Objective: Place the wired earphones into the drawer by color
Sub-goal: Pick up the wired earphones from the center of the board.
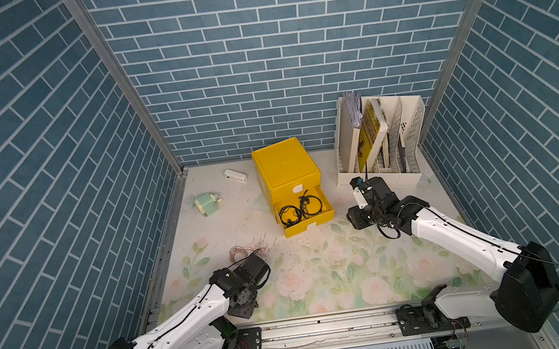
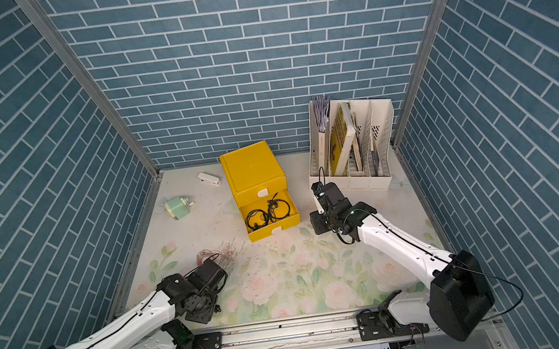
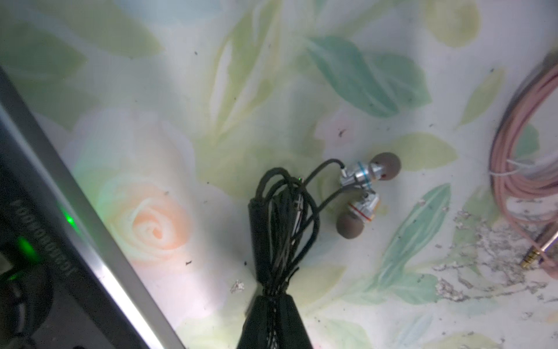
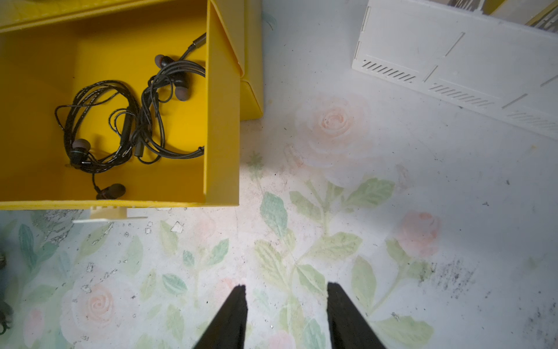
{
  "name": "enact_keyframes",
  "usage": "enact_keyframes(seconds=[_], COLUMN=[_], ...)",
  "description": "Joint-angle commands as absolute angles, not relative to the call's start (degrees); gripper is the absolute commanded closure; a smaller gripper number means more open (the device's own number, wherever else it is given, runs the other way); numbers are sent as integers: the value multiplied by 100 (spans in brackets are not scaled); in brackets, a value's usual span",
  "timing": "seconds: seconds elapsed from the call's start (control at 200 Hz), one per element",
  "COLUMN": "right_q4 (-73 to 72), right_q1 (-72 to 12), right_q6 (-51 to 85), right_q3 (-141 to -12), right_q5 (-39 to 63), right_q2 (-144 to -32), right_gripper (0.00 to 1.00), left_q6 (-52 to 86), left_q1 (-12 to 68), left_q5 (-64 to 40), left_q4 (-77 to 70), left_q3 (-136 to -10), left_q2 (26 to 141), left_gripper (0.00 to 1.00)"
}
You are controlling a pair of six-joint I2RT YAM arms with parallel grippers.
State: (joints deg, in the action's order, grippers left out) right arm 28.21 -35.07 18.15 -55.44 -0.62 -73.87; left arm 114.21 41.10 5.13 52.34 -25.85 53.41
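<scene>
My left gripper [image 3: 273,297] is shut on a bundle of black wired earphones [image 3: 283,217] just over the floral mat, at the table's front left. Its silver earbuds [image 3: 362,178] with grey tips rest on the mat. A pinkish-copper coil [image 3: 519,169] lies close by, also seen in both top views [image 1: 240,252] [image 2: 208,254]. The yellow cabinet [image 1: 284,164] has its bottom drawer [image 1: 299,231] pulled open, with two black earphone coils [image 4: 129,121] inside. My right gripper [image 4: 287,290] hangs open and empty over bare mat to the right of the drawer's side wall [image 4: 222,121].
A white slotted file rack [image 1: 379,145] with books stands at the back right, close behind my right wrist [image 1: 372,200]. A mint-green gadget [image 1: 206,204] and a small white device [image 1: 234,176] lie at the back left. A metal frame rail [image 3: 75,226] runs beside the left gripper.
</scene>
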Motion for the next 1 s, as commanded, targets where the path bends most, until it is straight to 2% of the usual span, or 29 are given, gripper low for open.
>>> enact_keyframes(seconds=[0.0,0.21,0.27,0.495,0.795,0.995], right_q4=[2775,2777,2777,2715,2286,1785], right_q1=[-3488,-3484,-3484,-3484,-3480,-3489], right_q6=[1907,1925,1934,1951,1969,2049], right_q3=[-5496,-5545,-5584,-5705,-5887,-5809], right_q5=[-1,-4,4,244,872,1948], right_q2=[-7444,-7383,-7374,-7377,-6878,-6813], right_gripper=[54,54,54,54,53,53], left_q6=[11246,11083,11039,10369,8477,7252], left_q1=[4078,4078,4082,4086,4079,4084], left_q5=[665,834,928,1373,1905,1320], left_q4=[5295,5607,5675,5791,4207,3108], left_q3=[-2637,-2909,-3183,-4106,-5075,-5483], left_q2=[5348,5264,5125,4756,3494,3464], left_gripper=[92,94,97,97,90,91])
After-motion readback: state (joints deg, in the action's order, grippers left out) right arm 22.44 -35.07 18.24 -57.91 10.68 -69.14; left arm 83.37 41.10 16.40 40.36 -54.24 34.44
